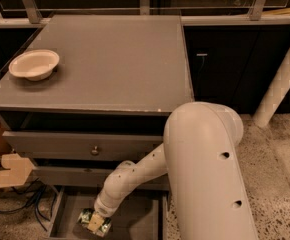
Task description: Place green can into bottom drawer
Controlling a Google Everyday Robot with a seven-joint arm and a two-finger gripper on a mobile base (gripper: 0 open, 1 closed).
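The green can (91,219) is small, shiny green with pale patches, and sits low inside the open bottom drawer (135,219), near its left side. My gripper (97,222) reaches down from my white arm (135,176) into the drawer and is around the can. The can looks close to or on the drawer's grey floor. A tan gripper finger shows in front of the can.
A grey cabinet (110,64) carries a cream bowl (34,64) at its left edge. Two knob-fronted drawers (95,149) are slightly open above the bottom one. A cardboard box (0,169) and cables lie at the left. A white pillar (285,74) stands at the right.
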